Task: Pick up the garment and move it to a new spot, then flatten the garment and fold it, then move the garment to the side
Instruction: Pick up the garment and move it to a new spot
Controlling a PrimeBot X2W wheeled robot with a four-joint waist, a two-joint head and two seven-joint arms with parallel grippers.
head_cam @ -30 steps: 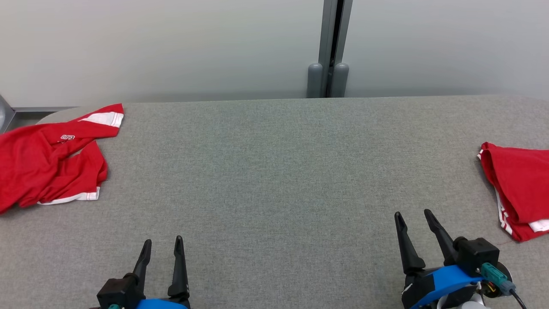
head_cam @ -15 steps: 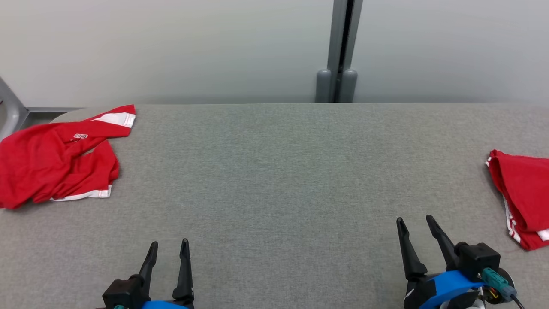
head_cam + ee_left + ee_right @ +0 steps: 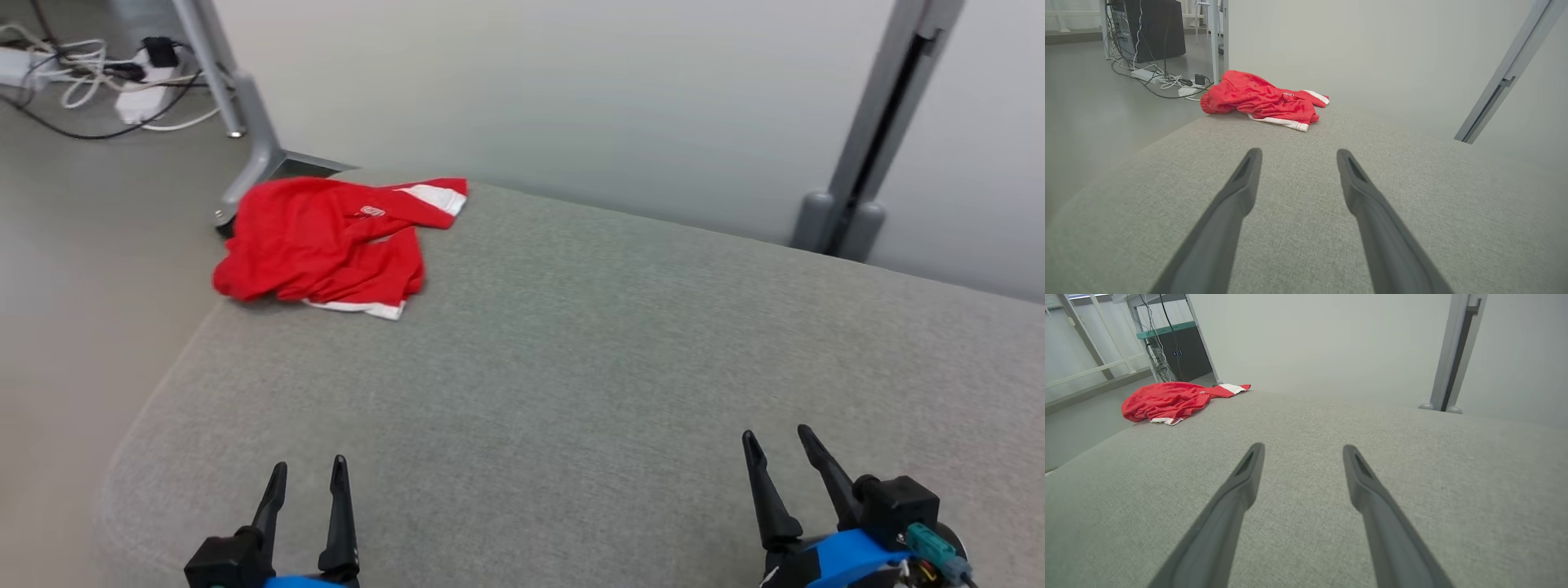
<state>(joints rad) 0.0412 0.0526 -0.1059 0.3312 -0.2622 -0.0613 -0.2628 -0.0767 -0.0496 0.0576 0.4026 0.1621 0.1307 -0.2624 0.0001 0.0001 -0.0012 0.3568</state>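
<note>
Red garment (image 3: 326, 245) crumpled on grey table (image 3: 571, 367) corner, cables (image 3: 1165, 81) beyond, left pincer (image 3: 309, 462) and right pincer (image 3: 775, 432) apart, empty

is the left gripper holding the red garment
No, the red garment lies crumpled at the gray fabric surface's far corner, apart from the open left gripper.

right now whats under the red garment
The red garment lies crumpled on the grey padded table, at its far left corner. The grey surface shows along its near side. The area beneath its folds is covered, so anything else there cannot be seen.
</note>
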